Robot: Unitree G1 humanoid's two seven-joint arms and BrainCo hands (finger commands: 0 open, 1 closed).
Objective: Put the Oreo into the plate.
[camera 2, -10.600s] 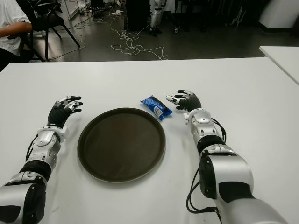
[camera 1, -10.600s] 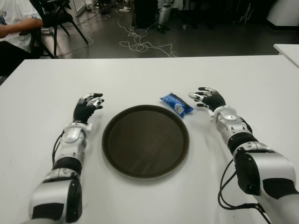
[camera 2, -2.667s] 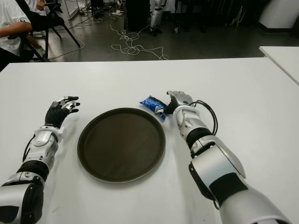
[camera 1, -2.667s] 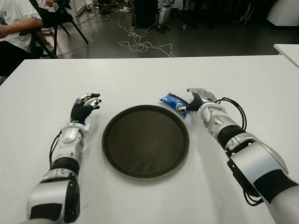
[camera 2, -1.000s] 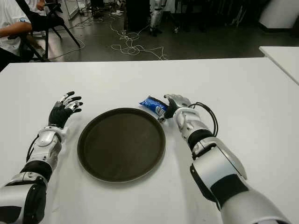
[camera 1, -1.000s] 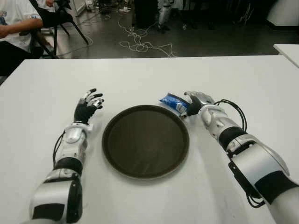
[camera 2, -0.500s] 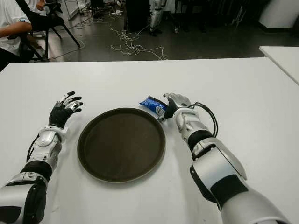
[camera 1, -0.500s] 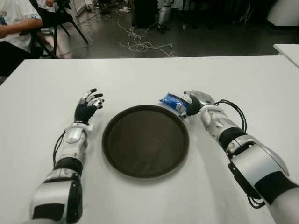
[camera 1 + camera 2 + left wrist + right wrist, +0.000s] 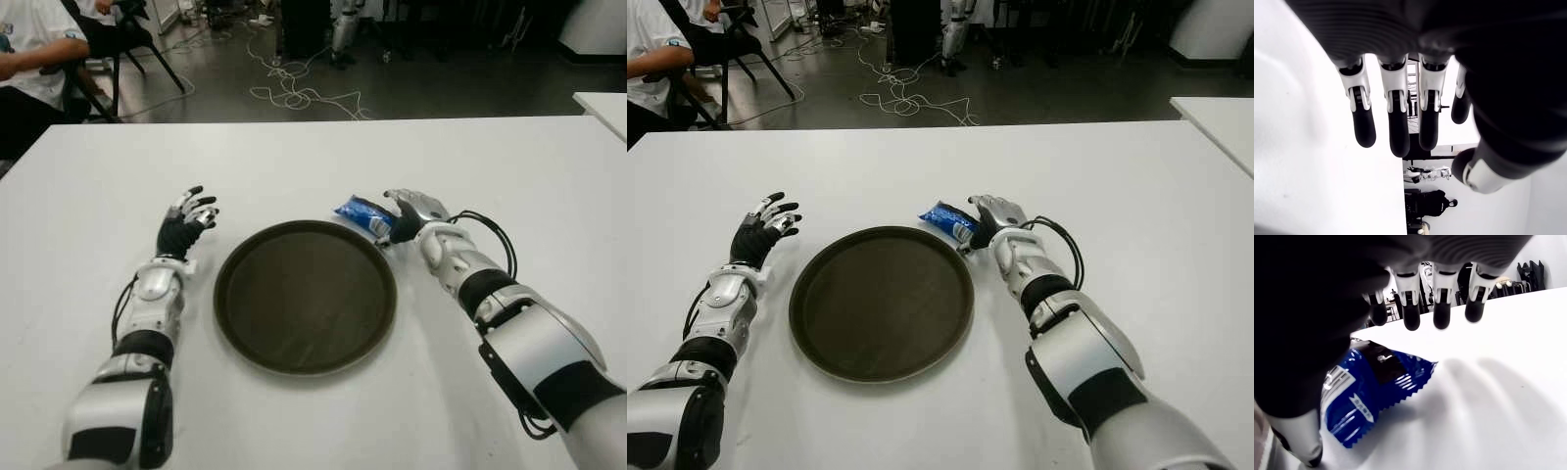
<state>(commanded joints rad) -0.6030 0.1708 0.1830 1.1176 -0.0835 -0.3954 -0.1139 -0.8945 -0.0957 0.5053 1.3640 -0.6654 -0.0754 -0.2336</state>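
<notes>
The Oreo [image 9: 364,214], a blue packet, lay flat on the white table [image 9: 294,157], just beyond the far right rim of the round dark plate [image 9: 306,295]. Not in the plate; whether packet and rim touched, I couldn't tell.

The right hand [image 9: 411,211] sat just right of the packet, palm turned toward it. In the right wrist view the four fingers [image 9: 1443,313] were stretched out above the table past the packet, uncurled, with their shadow on the surface below. The thumb [image 9: 1300,440] came down at the near end of the packet. Nothing was clamped: the hand was wide, packet lying loose on the table under and beside the palm.

The left hand [image 9: 183,222] was left of the plate, clear of its rim, fingers spread and pointing away from the robot. The left wrist view showed the fingers [image 9: 1399,127] extended, thumb apart, holding nothing. Whether the hand touched the table I couldn't tell.

The plate was bare.

Background: a person [image 9: 27,49] in a white top sat at the far left beyond the table edge, next to a dark chair [image 9: 122,39]. Loose cables [image 9: 294,93] lay on the dark floor behind the table. The corner of a second white table [image 9: 605,103] showed at the far right.
</notes>
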